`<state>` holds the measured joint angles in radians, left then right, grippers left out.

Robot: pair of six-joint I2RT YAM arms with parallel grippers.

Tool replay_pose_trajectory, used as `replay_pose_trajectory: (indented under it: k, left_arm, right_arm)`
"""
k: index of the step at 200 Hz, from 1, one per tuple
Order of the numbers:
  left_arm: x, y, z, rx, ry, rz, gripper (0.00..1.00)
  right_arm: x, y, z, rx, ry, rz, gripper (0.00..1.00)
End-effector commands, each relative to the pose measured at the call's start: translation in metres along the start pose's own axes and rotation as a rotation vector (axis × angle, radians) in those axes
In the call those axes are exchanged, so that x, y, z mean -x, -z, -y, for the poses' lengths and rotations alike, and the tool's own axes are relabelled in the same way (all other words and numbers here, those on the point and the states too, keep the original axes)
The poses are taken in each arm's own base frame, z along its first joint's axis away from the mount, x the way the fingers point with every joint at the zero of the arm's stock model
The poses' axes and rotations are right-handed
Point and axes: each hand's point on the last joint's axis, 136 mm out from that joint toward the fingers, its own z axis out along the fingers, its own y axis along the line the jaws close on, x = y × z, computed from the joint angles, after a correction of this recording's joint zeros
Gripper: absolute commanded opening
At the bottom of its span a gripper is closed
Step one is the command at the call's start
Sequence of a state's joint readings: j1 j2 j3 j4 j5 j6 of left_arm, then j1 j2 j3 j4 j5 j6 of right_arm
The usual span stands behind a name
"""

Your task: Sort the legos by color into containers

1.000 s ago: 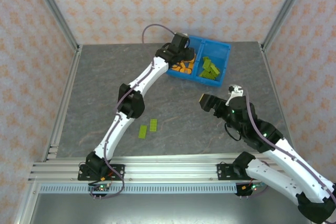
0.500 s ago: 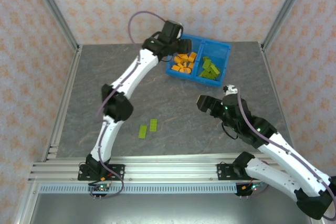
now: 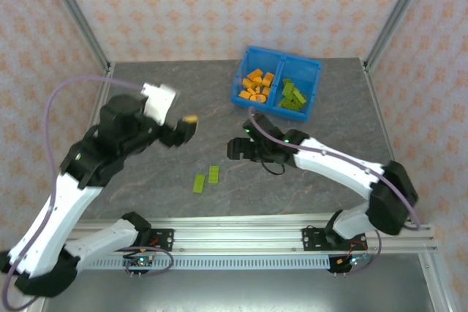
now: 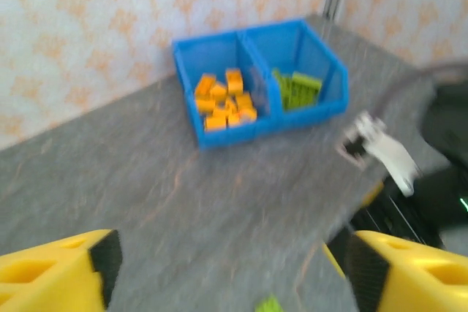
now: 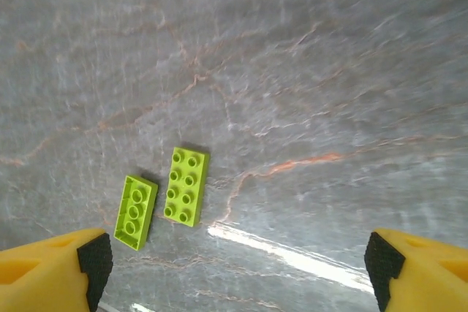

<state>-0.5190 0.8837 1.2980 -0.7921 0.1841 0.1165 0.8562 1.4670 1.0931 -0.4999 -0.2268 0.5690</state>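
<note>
Okay, you've got both claws spread, empty: left claw (image 4: pixel 232 264) raised over worktop (image 3: pixel 241 202), right claw (image 5: pixel 238 261) over two green legos (image 5: pixel 186 186), well apart from blue bin (image 3: pixel 267 107).

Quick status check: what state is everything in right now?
Left gripper, open, empty.
Right gripper, open, empty.
Blue bin, upright.
Orange legos, in the bin's left compartment.
Binned green legos, in right compartment.
Loose green legos, flat on table, one studs up, the other upside down.

Green legos (image 5: pixel 183 186): smooth glossy plastic. Blue bin (image 4: pixel 300 117): plastic. Table (image 5: pixel 329 56): grey, veined, slight sheen.
</note>
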Motion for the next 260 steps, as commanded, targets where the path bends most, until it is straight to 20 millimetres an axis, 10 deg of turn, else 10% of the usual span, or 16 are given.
replay_pose_trajectory:
  k: [1, 65, 139, 199, 260]
  left_arm:
    - [-0.08, 0.024, 0.018, -0.12, -0.238, -0.215, 0.94]
    - [-0.173, 0.06, 0.047, -0.347, -0.515, -0.308, 1.0]
    - [-0.185, 0.048, 0.048, -0.35, -0.537, -0.295, 1.0]
    - [-0.178, 0.049, 0.047, -0.323, -0.546, -0.239, 1.0]
    - [-0.159, 0.048, 0.056, -0.353, -0.533, -0.141, 1.0]
  right_arm:
    - [-0.006, -0.02, -0.023, 0.013, -0.029, -0.068, 0.9]
    - [-0.041, -0.082, -0.04, -0.166, 0.034, -0.258, 0.81]
    - [-0.074, -0.118, -0.026, -0.338, 0.071, -0.343, 0.77]
    - [-0.087, -0.126, 0.003, -0.465, 0.031, -0.359, 0.51]
    - [-0.053, -0.099, -0.008, -0.406, 0.026, -0.204, 0.25]
